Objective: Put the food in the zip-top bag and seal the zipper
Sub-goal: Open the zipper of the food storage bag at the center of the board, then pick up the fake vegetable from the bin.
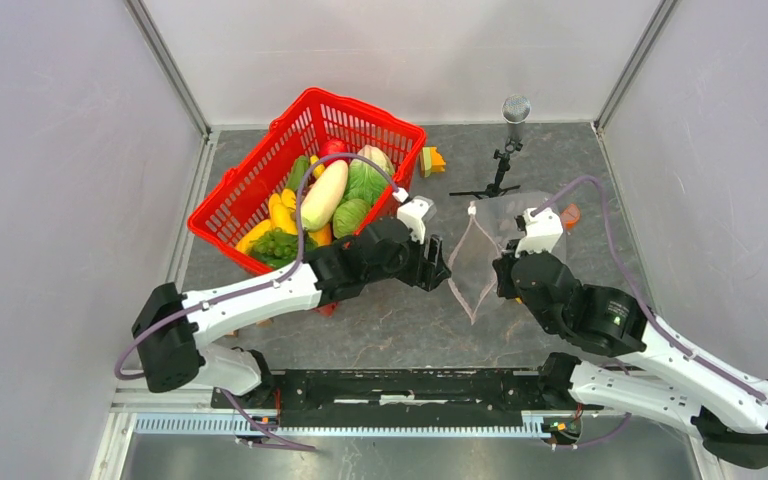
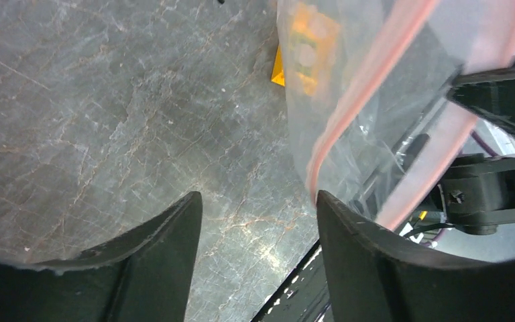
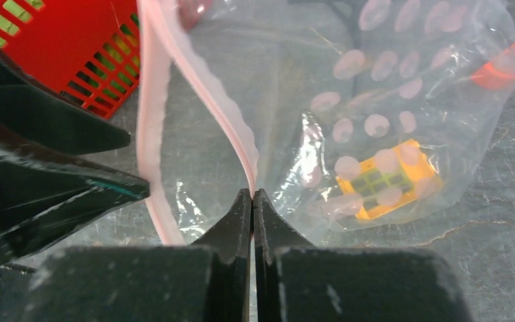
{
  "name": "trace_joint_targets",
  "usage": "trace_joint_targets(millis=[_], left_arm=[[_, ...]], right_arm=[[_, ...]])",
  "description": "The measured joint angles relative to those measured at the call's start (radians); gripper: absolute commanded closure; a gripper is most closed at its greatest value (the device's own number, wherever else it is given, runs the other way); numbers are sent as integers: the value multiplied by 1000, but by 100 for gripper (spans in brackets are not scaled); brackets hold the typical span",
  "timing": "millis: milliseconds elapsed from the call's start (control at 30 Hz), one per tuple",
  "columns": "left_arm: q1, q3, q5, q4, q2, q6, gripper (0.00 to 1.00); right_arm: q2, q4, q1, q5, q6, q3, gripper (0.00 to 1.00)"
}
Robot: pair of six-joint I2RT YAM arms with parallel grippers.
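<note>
Nearest the arm bases, the right gripper has its fingers pressed fully together on one lip of the zipper, pinching the pale pink strip. Facing it across the mouth, the left gripper stands wide apart with nothing between its fingers. One finger is just beside the opposite lip, but whether it touches cannot be told. Between the two, the zip-top bag is held up over the table near the middle, its mouth spread into an open diamond and its body trailing away toward the far right. A small yellow block shows through the film. Whether it sits inside the bag or under it is unclear, and it does not look like any of the produce. Farther back on the left, the food is heaped in the red basket: the long cream-white vegetable, lettuce, bananas and a red fruit. Judging from this, only the opening of the bag is in hand. None of the produce appears to be inside yet, so every piece is left to carry across, and the zipper must then be pressed shut along its whole width.
</note>
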Motion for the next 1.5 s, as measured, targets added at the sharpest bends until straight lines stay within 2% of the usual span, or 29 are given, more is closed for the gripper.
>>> trace_joint_targets(millis=[167, 333, 500, 600, 733, 900, 1033, 1200, 1333, 1433, 1500], left_arm=[[0, 10, 4, -11, -59, 21, 21], [0, 11, 3, -32, -137, 51, 7], [21, 27, -58, -117, -271, 136, 0], [108, 63, -75, -175, -321, 183, 0], [293, 124, -77, -266, -333, 227, 0], [500, 180, -74, -369, -303, 265, 0], [621, 182, -72, -424, -242, 277, 0], [718, 180, -46, -468, -132, 277, 2], [731, 180, -5, -495, -71, 283, 7], [732, 182, 49, -515, -52, 294, 18], [733, 182, 70, -522, -45, 297, 33]], right_arm=[[13, 33, 0, 27, -2, -14, 100], [45, 82, 0, 41, -12, -14, 100], [68, 126, 0, 42, -34, -26, 100], [77, 143, 0, 40, -48, -31, 100], [83, 171, 0, 34, -57, -42, 100], [90, 199, 0, 3, -68, -63, 100], [107, 219, 0, -26, -77, -69, 100], [122, 238, 0, -57, -86, -77, 100], [123, 243, 0, -72, -93, -80, 100], [117, 249, 0, -74, -95, -91, 100], [114, 250, 0, -74, -95, -95, 100]])
